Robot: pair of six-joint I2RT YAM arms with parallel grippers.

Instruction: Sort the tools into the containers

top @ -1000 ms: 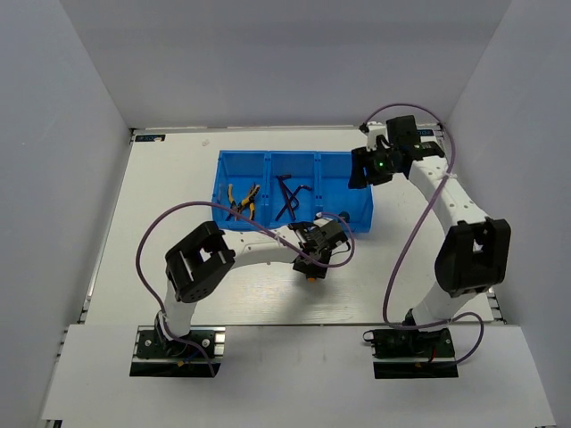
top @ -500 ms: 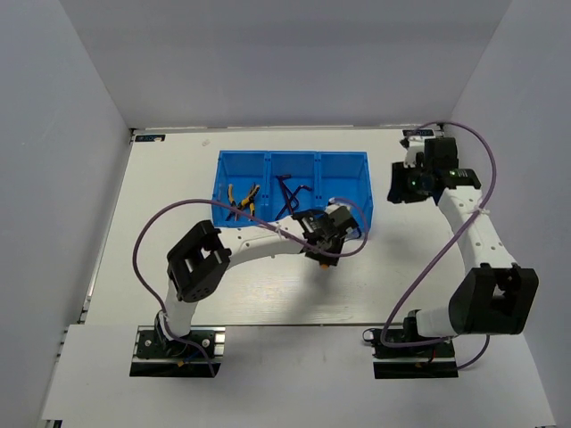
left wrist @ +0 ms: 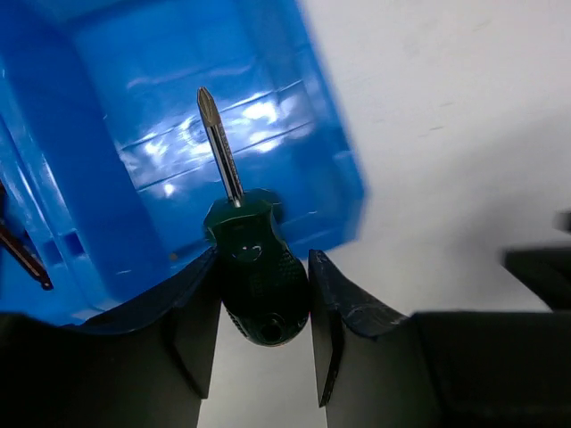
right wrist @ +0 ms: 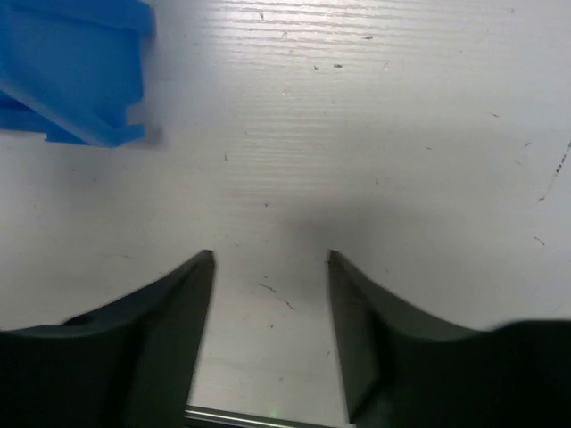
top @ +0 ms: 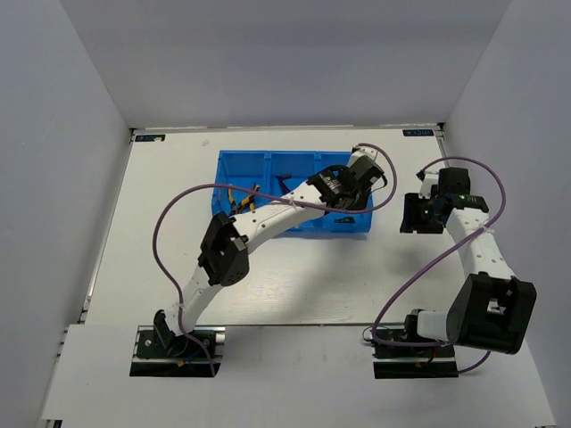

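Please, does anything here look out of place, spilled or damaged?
Nothing stands out. The blue bin sits upright, the pliers lie inside its left compartment, and the left gripper holds the screwdriver straight between its jaws, tip over the right compartment.

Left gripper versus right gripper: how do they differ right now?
The left gripper is shut on the screwdriver; the right gripper is open and empty. The left gripper hangs over the blue bin's end compartment; the right gripper is over the table beside the bin. Both have black fingers.
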